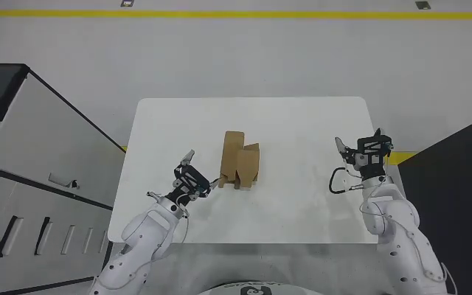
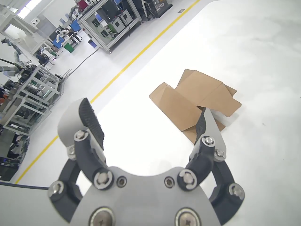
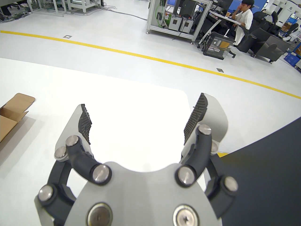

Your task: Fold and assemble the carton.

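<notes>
A brown cardboard carton [image 1: 240, 160] stands partly unfolded near the middle of the white table [image 1: 310, 214]. In the left wrist view the carton [image 2: 188, 97] rests just beyond my left gripper [image 2: 145, 111], which is open with nothing between its fingers; one fingertip [image 2: 204, 118] overlaps the carton's near flap, contact unclear. From above, the left gripper [image 1: 198, 171] sits just left of the carton. My right gripper [image 1: 355, 144] hovers open by the table's right edge, far from the carton. The right wrist view shows the right gripper [image 3: 143, 109] open and a carton flap [image 3: 14, 112] at the picture's edge.
A dark panel [image 1: 435, 184] borders the table's right side. A grey cabinet [image 1: 44, 184] stands to the left of the table. Bare tabletop spreads between the carton and the right gripper.
</notes>
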